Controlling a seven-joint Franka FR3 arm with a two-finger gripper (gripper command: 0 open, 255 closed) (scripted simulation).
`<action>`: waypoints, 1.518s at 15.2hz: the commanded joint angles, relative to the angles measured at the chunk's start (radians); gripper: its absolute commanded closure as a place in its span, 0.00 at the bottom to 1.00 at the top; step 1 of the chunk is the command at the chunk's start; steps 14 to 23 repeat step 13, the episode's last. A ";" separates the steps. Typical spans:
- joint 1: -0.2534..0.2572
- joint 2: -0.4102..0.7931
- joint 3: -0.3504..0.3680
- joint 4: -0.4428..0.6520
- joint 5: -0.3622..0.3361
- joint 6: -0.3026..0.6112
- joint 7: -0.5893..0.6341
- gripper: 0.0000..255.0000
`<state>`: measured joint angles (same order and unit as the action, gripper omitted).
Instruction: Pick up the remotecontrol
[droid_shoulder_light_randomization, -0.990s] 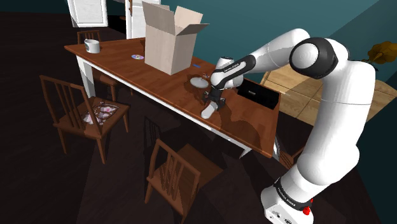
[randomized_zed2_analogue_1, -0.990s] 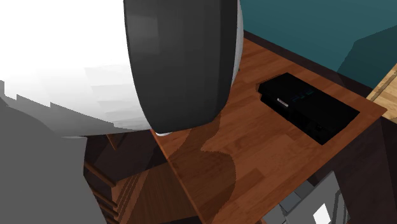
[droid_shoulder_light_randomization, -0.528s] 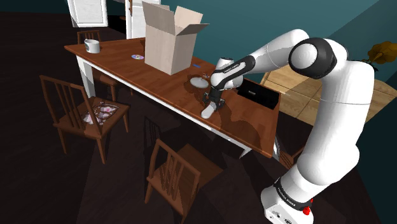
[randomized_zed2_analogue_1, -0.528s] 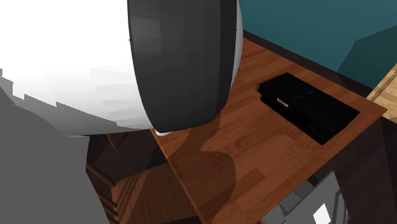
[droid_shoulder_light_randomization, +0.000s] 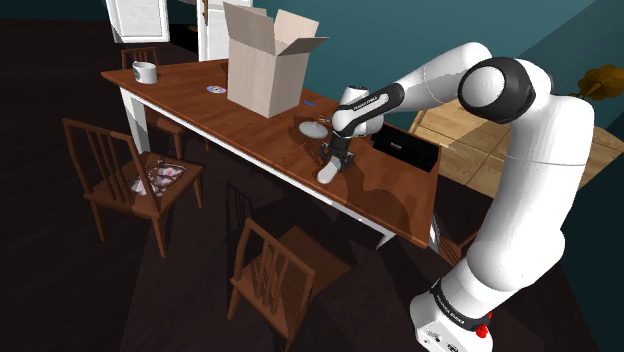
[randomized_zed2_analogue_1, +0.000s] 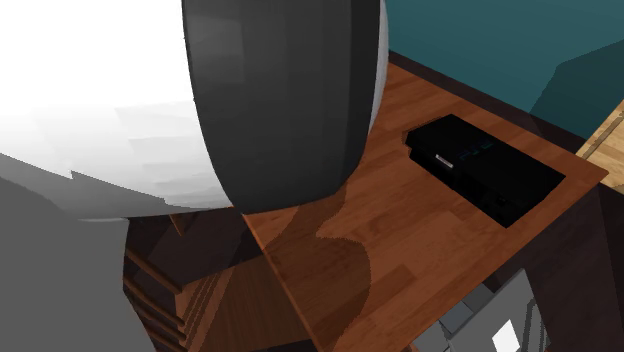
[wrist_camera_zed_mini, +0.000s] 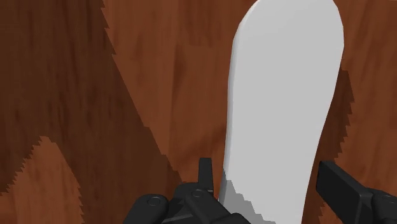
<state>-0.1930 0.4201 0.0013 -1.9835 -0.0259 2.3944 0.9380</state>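
Note:
The remote control (wrist_camera_zed_mini: 283, 108) is a long, plain white slab with a rounded end, lying on the brown wooden table (droid_shoulder_light_randomization: 400, 200) near its front edge. In the shoulder view the remote control (droid_shoulder_light_randomization: 326, 173) shows just under my black gripper (droid_shoulder_light_randomization: 331, 160), which points down at it. In the wrist view my gripper (wrist_camera_zed_mini: 270, 175) is open around the remote's near end, one finger beside each long side. The arm's white and dark link (randomized_zed2_analogue_1: 280, 100) looms close in the second exterior view.
A tall open cardboard box (droid_shoulder_light_randomization: 262, 60) stands mid-table, with a small white dish (droid_shoulder_light_randomization: 312, 128) beside it. A flat black device (randomized_zed2_analogue_1: 485, 165) lies near the table's end. A mug (droid_shoulder_light_randomization: 145, 71) sits at the far end. Wooden chairs (droid_shoulder_light_randomization: 130, 180) (droid_shoulder_light_randomization: 275, 270) stand along the front.
The fingers have not yet closed onto the remote's sides. The arm's upper links have shifted slightly; the remote stays in the same spot on the table.

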 joint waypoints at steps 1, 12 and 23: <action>0.000 -0.021 0.000 -0.001 0.000 -0.020 -0.001 1.00; 0.000 -0.106 0.001 0.025 0.003 -0.132 -0.004 1.00; 0.000 -0.106 0.001 0.026 0.003 -0.132 -0.004 1.00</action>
